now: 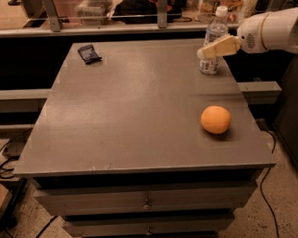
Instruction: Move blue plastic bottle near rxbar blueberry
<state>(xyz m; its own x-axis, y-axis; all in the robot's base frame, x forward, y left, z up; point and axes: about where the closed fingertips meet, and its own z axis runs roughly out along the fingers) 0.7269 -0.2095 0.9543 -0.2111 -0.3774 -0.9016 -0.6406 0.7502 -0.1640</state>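
The blue plastic bottle (214,31), clear with a white cap, stands upright at the far right corner of the grey table (138,106). The rxbar blueberry (89,53), a small dark navy wrapper, lies flat at the far left corner, well apart from the bottle. My gripper (214,47) reaches in from the right on a white arm (276,31) and sits at the bottle's mid-height, overlapping its label. The middle of the bottle is hidden behind the gripper.
An orange (215,119) rests near the table's right edge, in front of the bottle. Drawers (145,203) sit below the tabletop. A railing and clutter run behind the far edge. Cables (7,152) lie on the floor at the left.
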